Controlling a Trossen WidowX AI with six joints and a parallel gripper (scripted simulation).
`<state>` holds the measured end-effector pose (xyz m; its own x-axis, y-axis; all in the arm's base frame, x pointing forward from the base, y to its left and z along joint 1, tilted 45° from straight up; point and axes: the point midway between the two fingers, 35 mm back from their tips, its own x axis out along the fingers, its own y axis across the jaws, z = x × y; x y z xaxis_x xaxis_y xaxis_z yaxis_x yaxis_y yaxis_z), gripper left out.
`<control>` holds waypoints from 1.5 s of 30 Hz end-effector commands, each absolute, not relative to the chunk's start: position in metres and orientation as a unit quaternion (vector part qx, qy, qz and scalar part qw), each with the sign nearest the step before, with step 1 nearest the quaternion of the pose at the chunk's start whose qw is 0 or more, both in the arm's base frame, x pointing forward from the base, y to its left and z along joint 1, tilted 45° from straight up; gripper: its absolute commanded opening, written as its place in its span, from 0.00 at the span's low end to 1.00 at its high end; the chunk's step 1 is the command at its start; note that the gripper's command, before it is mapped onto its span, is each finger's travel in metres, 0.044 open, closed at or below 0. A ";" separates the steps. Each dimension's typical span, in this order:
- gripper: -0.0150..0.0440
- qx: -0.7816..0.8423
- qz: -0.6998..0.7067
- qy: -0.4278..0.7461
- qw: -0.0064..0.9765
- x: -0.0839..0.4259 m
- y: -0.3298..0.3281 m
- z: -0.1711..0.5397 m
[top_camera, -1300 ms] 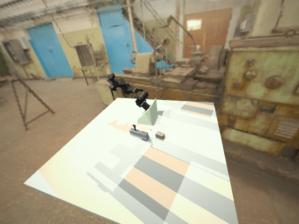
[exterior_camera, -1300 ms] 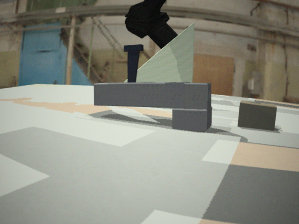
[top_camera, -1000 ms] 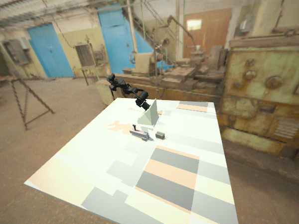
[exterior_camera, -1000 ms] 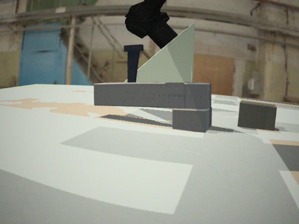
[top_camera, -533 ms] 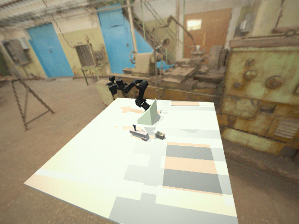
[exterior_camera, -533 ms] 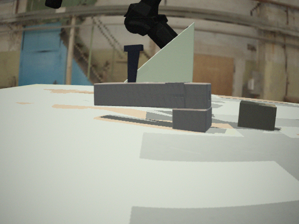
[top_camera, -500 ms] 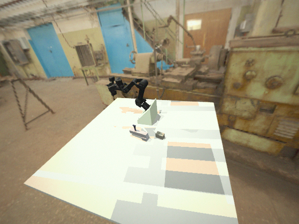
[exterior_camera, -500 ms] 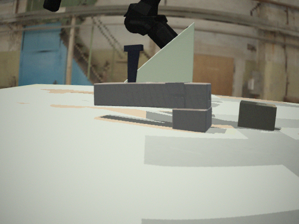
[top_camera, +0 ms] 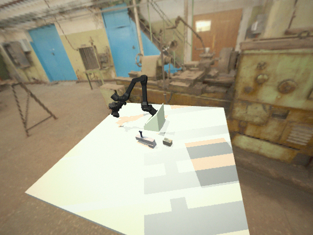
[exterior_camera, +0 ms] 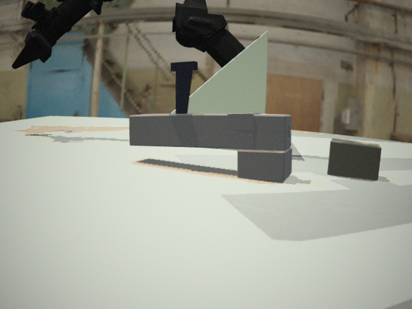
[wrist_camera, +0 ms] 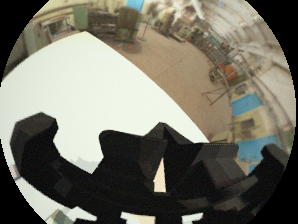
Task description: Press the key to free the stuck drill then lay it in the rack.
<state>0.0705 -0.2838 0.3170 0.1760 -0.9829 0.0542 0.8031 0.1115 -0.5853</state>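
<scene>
Above the pale tabletop [top_camera: 104,167] [exterior_camera: 137,240] [wrist_camera: 85,90], the jaws [top_camera: 115,115] [exterior_camera: 14,66] are shut; the wedge [top_camera: 156,122] [exterior_camera: 237,86] hides the arm's base.

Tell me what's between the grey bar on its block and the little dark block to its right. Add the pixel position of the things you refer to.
Nothing stands between the grey bar [top_camera: 146,140] [exterior_camera: 192,131] and dark block [top_camera: 167,142] [exterior_camera: 354,159]; top view shows it.

Matt grey block [top_camera: 146,140] [exterior_camera: 192,131]; wedge [top_camera: 155,122] [exterior_camera: 237,84] seemingly ribbed.

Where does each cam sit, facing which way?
Top: above the table, angled down across it; most of the arm in view.
Exterior: low at the table, facing the gray L-shaped block; tool and part of the arm at upper edge.
Wrist: on the arm by the closed tool, looking past its fingers over table and floor.
Top and exterior share the block and the green wedge.
</scene>
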 end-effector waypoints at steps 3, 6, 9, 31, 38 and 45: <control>0.25 -0.136 -0.527 0.260 0.798 0.145 -0.283 0.245; 0.25 -0.109 -0.503 0.283 0.809 0.164 -0.277 0.227; 0.25 -0.066 -0.468 0.321 0.821 0.192 -0.261 0.199; 0.25 -0.157 -0.344 0.611 0.695 0.252 -0.029 0.052; 0.25 -0.189 -0.345 0.610 0.688 0.249 -0.016 0.050; 0.25 -0.187 -0.344 0.611 0.688 0.247 -0.021 0.046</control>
<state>0.2491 -0.0188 0.0502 0.0226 -0.6913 -0.7222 0.2533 0.7028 -0.6648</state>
